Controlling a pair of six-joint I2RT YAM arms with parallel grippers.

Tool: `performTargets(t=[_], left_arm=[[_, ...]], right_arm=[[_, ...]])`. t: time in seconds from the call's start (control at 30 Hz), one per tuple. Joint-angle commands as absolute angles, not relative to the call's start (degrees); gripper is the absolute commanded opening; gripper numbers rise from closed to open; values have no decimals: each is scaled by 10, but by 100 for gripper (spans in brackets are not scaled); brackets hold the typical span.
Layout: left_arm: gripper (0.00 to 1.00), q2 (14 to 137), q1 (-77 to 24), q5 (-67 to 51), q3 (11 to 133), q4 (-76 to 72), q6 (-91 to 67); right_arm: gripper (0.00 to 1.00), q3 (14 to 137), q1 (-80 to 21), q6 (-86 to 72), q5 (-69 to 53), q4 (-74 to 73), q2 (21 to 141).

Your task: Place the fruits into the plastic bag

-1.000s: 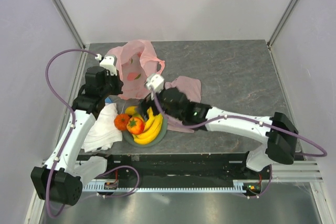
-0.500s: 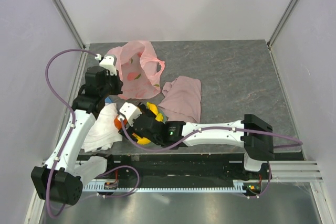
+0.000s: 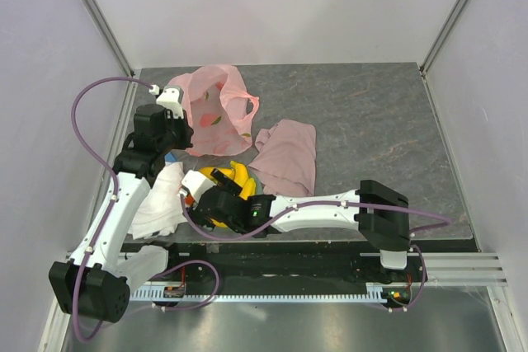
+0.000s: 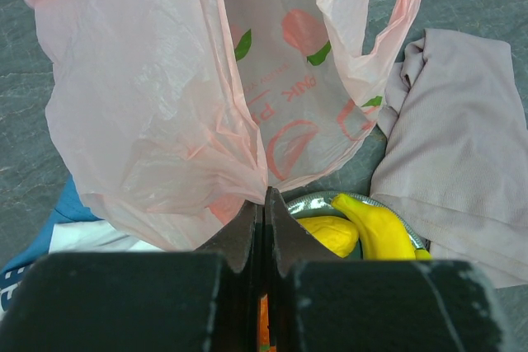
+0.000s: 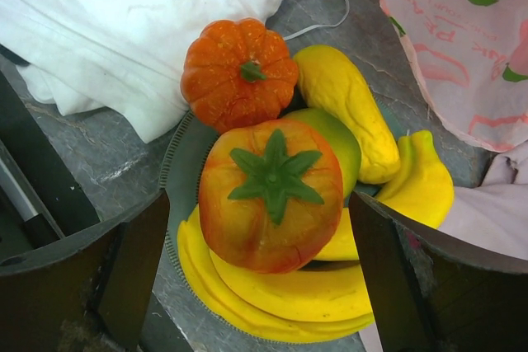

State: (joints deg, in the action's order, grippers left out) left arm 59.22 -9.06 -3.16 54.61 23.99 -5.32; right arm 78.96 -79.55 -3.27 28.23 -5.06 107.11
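The pale-pink plastic bag (image 3: 216,109) lies at the back left, and my left gripper (image 3: 186,144) is shut on its near edge (image 4: 264,204), holding it up. My right gripper (image 3: 216,204) is open and hangs over the grey-green plate (image 5: 186,162), its fingers either side of the red round fruit (image 5: 268,195) without touching it. The red fruit sits on the bunch of bananas (image 5: 330,294). Behind it are the orange pumpkin (image 5: 239,72), the yellow oblong fruit (image 5: 342,109) and the small green-yellow fruit (image 5: 345,142). The left wrist view shows the oblong fruit (image 4: 330,232) and a banana (image 4: 379,228).
A white cloth (image 3: 161,204) lies left of the plate. A dusty-pink cloth (image 3: 289,154) lies to its right, beside the bag. A blue item (image 4: 70,208) shows under the bag's left side. The table's front edge runs just in front of my right wrist.
My right arm has come down and shifted slightly toward the front and now hovers open over the plate. The left gripper has kept its hold on the bag.
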Motion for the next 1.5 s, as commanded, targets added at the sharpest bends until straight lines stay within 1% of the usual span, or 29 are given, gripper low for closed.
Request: performTargets(t=[0.0, 0.23, 0.57, 0.63, 0.73, 0.77, 0.87, 0.93, 1.07, 1.2, 1.4, 1.47], left_arm=[[1, 592, -87, -39, 554, 230, -58], [1, 591, -87, -40, 554, 231, -58], [1, 591, -87, -42, 554, 231, -58], [1, 591, -87, -43, 554, 231, -57], [2, 591, -87, -43, 554, 231, -57], [2, 591, -87, -43, 553, 231, -58], [2, 592, -87, -43, 554, 231, -57], [2, 591, -87, -44, 554, 231, -57], [2, 592, -87, -45, 553, 230, -57], [1, 590, -87, -47, 554, 231, -57], [2, 588, -87, -52, 554, 230, -56], [2, 587, -87, -58, 553, 229, -56]], right_arm=[[98, 828, -796, -45, 294, -50, 1095], [98, 860, -797, -50, 313, -73, 1128], [97, 865, -795, -58, 343, -91, 1146], [94, 864, -794, -58, 343, -91, 1145], [84, 863, -794, -58, 343, -90, 1143], [77, 861, -794, -58, 344, -88, 1142], [69, 853, -794, -58, 340, -77, 1134], [68, 847, -794, -57, 337, -74, 1127], [61, 829, -795, -62, 321, -54, 1103], [58, 781, -786, -75, 288, -8, 1032], [55, 713, -733, -101, 216, 42, 927], [54, 676, -680, -136, 154, 74, 897]])
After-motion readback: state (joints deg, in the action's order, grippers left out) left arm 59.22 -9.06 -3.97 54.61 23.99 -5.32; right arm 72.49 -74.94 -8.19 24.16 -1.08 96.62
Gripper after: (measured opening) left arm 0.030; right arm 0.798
